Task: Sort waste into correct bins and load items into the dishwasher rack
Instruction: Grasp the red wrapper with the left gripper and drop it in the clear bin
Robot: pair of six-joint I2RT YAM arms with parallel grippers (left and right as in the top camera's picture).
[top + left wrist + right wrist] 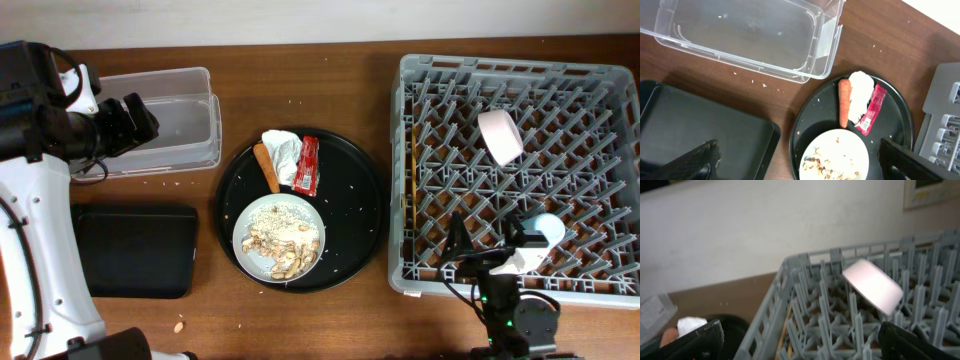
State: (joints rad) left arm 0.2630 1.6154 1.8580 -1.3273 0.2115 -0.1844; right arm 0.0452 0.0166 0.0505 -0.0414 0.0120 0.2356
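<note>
— Dishwasher rack point(520, 68), grey, at the right of the tabletop point(330, 90): what do we log as loaded?
— Three entries. Small white bowl point(500, 137), tipped on its side among the rear pegs; light-blue cup point(547, 228) near the front, its pose unclear to us; wooden chopsticks point(409, 175) along the left wall. Right fingers point(695, 341) spread wide over the rack, nothing between them.
— Round black tray point(360, 220), then the two bins?
— Round tray carries everything outstanding. Clear tub point(165, 125) and shallow black tray point(135, 250): we see no waste in either, so nothing counts as sorted. Left fingers point(695, 162) parted, gripping nothing, by the tub.
— Smaller lots?
— White plate point(241, 240) on the round tray, not yet racked, bearing rice and brownish scraps point(290, 255). Behind it, crumpled tissue point(282, 150) lies between orange carrot point(266, 167) and red wrapper point(309, 165), just beside both. Loose crumbs point(754, 83) dot the tabletop near the tub. We judge loading one plate short of done, sorting not begun: four kinds of waste to bin.
</note>
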